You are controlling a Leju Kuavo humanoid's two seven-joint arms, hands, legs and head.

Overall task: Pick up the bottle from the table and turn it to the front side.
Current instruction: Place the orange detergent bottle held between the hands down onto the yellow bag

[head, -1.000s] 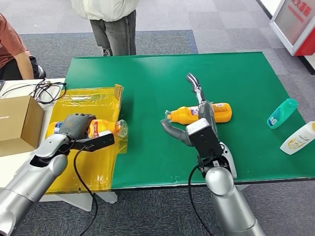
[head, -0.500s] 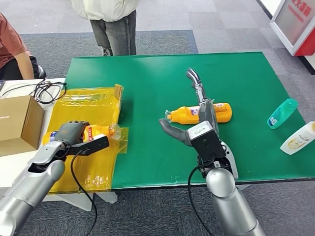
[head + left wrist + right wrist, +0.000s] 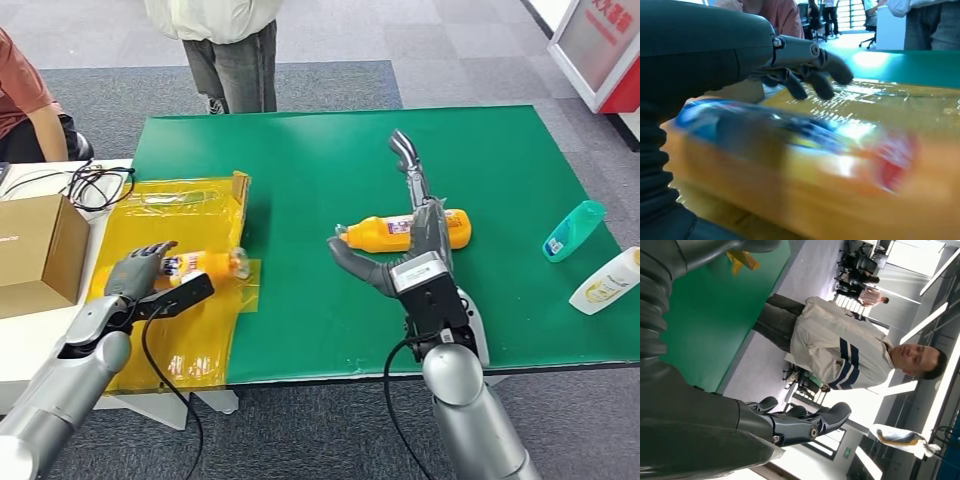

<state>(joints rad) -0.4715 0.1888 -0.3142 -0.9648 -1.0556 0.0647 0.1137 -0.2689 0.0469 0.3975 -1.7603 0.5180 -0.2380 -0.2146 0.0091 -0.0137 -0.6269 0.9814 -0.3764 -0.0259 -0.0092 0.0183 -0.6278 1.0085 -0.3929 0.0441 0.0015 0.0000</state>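
An orange bottle (image 3: 202,265) lies on its side on the yellow plastic sheet (image 3: 170,215) to the left of the green table (image 3: 317,140). My left hand (image 3: 140,268) is at its base end with its fingers (image 3: 810,70) spread above the blurred bottle (image 3: 791,160), not gripping it. A second orange bottle (image 3: 370,235) lies on its side mid-table, cap to the left. My right hand (image 3: 420,238) hovers over it, open, with the thumb out to the left and the fingers pointing away; in the right wrist view the hand (image 3: 791,425) holds nothing.
A teal bottle (image 3: 573,230) and a white bottle (image 3: 607,280) lie at the table's right edge. A cardboard box (image 3: 38,250) and cables (image 3: 94,185) sit at the left. One person (image 3: 226,45) stands behind the table; another (image 3: 23,100) sits at far left.
My left hand drew back toward me with its bottle, set it down on the yellow sheet and opened its fingers. My right hand shifted slightly right over the table bottle.
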